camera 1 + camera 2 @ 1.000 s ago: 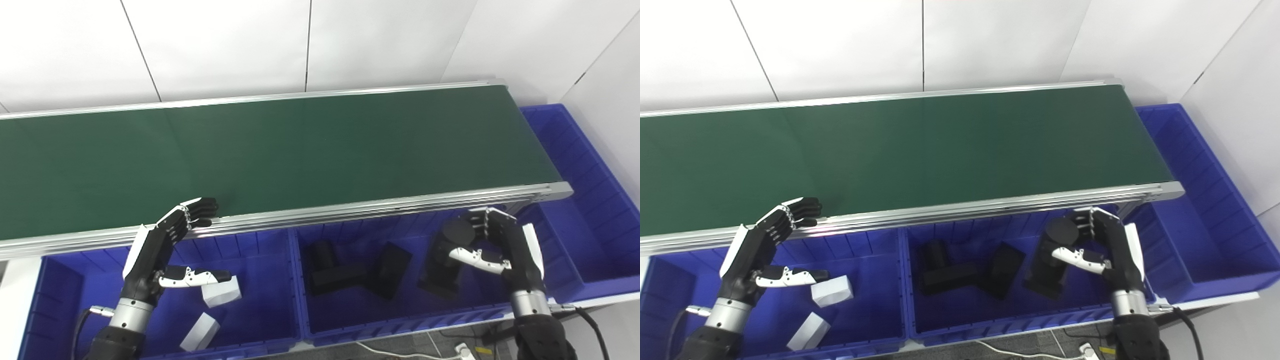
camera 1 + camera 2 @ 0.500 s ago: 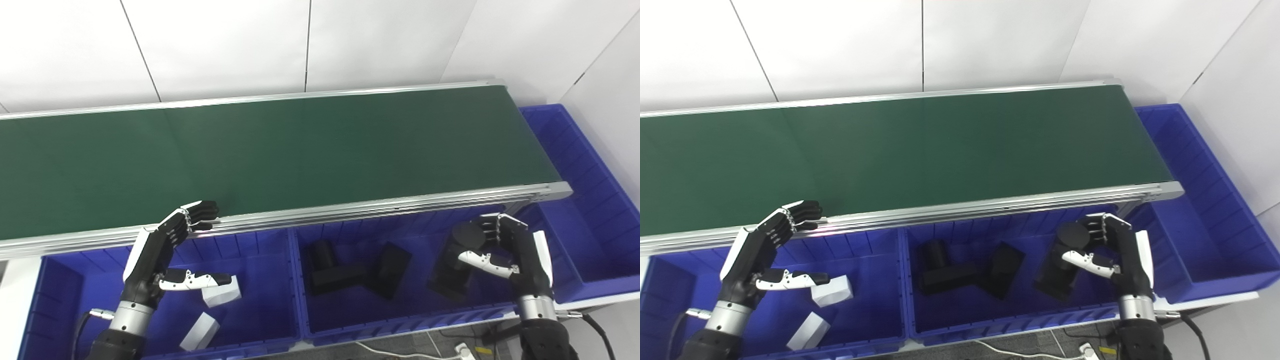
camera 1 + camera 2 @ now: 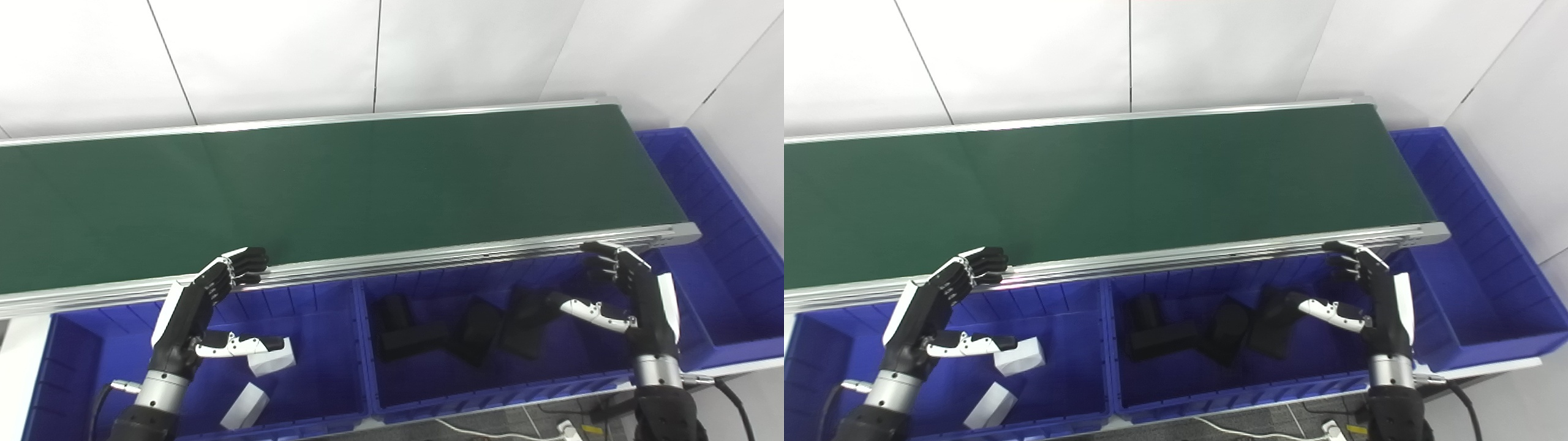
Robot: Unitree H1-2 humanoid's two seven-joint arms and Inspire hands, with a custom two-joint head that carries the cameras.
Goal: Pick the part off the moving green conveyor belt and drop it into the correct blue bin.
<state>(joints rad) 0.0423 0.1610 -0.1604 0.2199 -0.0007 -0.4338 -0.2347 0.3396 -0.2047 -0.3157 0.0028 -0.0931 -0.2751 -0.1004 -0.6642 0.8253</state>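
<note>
Part: black part [image 3: 520,327] lies in middle blue bin [image 3: 490,392], sorted among other dark pieces.
Right robot hand: [image 3: 637,294] fingers spread, empty above the bin.
Left robot hand: [image 3: 196,306] open, idle, fingertips at conveyor belt [image 3: 343,184] rail, 9 o'clock side.

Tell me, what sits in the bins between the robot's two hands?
Both eye views show it: going from the left hand, two white blocks, a blue divider wall, then black parts lying just short of the right hand.
</note>
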